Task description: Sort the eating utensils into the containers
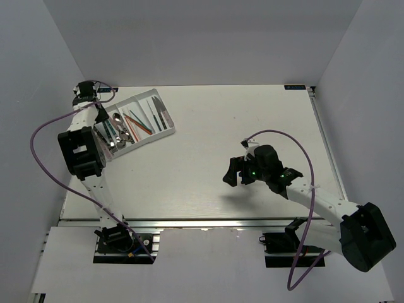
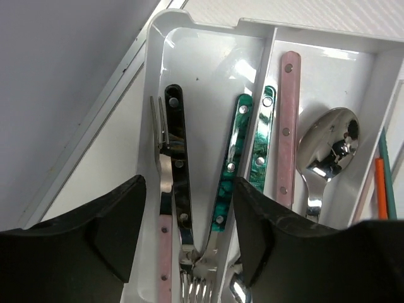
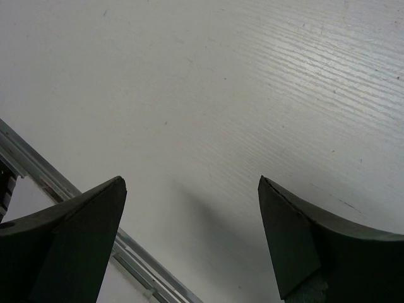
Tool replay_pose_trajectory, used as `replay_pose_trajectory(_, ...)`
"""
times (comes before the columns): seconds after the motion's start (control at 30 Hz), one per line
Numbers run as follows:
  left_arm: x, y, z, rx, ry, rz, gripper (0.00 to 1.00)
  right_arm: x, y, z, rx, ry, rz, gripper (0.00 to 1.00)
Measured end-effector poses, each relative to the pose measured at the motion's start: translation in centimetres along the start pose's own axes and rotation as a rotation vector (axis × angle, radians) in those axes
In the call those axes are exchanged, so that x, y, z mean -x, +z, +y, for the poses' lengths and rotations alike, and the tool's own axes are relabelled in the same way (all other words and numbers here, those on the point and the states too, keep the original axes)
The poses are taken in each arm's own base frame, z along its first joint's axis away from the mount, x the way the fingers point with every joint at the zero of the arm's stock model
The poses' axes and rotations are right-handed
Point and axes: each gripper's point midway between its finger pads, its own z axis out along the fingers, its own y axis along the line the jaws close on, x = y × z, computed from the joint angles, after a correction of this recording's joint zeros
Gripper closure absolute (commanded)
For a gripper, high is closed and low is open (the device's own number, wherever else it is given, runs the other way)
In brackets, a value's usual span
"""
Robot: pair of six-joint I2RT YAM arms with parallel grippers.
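Observation:
The white cutlery tray [image 1: 165,129] lies at the table's far left. In the left wrist view its end wall [image 2: 208,22] is at the top. The left compartment holds forks with black [image 2: 177,158], teal [image 2: 232,164] and pink [image 2: 164,259] handles. The neighbouring compartment holds a teal handle [image 2: 263,139], a pink handle [image 2: 288,126] and a spoon bowl [image 2: 328,145]. Orange [image 2: 380,189] and teal [image 2: 386,170] chopsticks lie further right. My left gripper [image 2: 189,221] is open just above the forks, holding nothing. My right gripper [image 3: 189,208] is open and empty over bare table [image 1: 235,170].
Knives [image 1: 161,113] lie in the tray's rightmost compartment. The table's metal rail [image 3: 38,170] runs along the near edge below my right gripper. The table's left edge [image 2: 95,126] and the grey enclosure wall are close beside the tray.

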Motion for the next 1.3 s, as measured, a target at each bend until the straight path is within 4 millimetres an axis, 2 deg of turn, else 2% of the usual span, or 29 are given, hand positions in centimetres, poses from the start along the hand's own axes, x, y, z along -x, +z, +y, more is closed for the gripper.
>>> replay_pose_trajectory(0.13,1.0,-1.6,0.2,-0.004,-0.028,-0.022,0.28,0.0,0.0,0.0,0.000,0.000,0.000,0.11)
replay_pose_trajectory(0.17,1.4,-2.5,0.4,-0.008,-0.040,-0.037,0.10,0.0,0.0,0.0,0.000,0.000,0.000,0.11)
replay_pose_trajectory(0.2,1.8,-3.4,0.6,-0.013,-0.046,-0.052,0.02,0.0,0.0,0.0,0.000,0.000,0.000,0.11)
replay_pose_trajectory(0.23,2.2,-4.8,0.8,-0.019,-0.065,-0.072,0.02,0.0,0.0,0.0,-0.001,0.000,0.000,0.11)
replay_pose_trajectory(0.3,2.6,-8.6,1.6,-0.033,-0.099,-0.121,0.02,0.0,0.0,-0.1,-0.006,0.000,-0.002,0.11)
replay_pose_trajectory(0.37,3.1,-13.4,2.5,-0.058,-0.127,-0.197,0.02,0.1,0.0,-0.2,-0.012,0.000,-0.007,0.11)
replay_pose_trajectory(0.43,3.3,-19.4,3.0,-0.115,-0.158,-0.322,0.02,0.3,-0.2,-0.3,-0.023,-0.003,-0.023,0.11)
replay_pose_trajectory(0.53,0.9,-27.9,4.0,-0.231,-0.189,-0.495,0.02,1.0,-1.0,-0.7,-0.051,-0.009,-0.070,0.11)
replay_pose_trajectory(0.6,-0.9,-31.8,5.2,-0.297,-0.217,-0.596,0.02,2.0,-1.8,-0.9,-0.079,-0.012,-0.124,0.11)
replay_pose_trajectory(0.63,-1.9,-33.0,6.0,-0.314,-0.238,-0.638,0.02,2.6,-2.3,-1.1,-0.098,-0.015,-0.156,0.11)
replay_pose_trajectory(0.67,-3.0,-33.7,6.7,-0.324,-0.252,-0.666,0.02,3.2,-2.9,-1.3,-0.117,-0.017,-0.188,0.11)
replay_pose_trajectory(0.73,-5.0,-33.8,7.3,-0.342,-0.265,-0.682,0.02,4.3,-4.4,-1.6,-0.158,-0.018,-0.254,0.11)
replay_pose_trajectory(0.9,-9.6,-31.1,6.7,-0.357,-0.223,-0.584,0.02,7.3,-8.9,-2.1,-0.264,-0.012,-0.390,0.11)
replay_pose_trajectory(0.97,-10.7,-30.7,6.7,-0.361,-0.212,-0.556,0.02,8.9,-11.0,-1.8,-0.292,-0.007,-0.441,0.11)
replay_pose_trajectory(1.13,-11.1,-33.0,7.5,-0.406,-0.237,-0.611,0.02,12.0,-15.9,-0.8,-0.331,-0.009,-0.558,0.11)
replay_pose_trajectory(1.2,-10.9,-34.1,7.9,-0.426,-0.256,-0.651,0.02,12.5,-17.3,-0.9,-0.356,-0.018,-0.587,0.11)
replay_pose_trajectory(1.3,-10.8,-34.9,7.9,-0.449,-0.266,-0.677,0.02,12.1,-18.2,-1.7,-0.406,-0.020,-0.591,0.11)
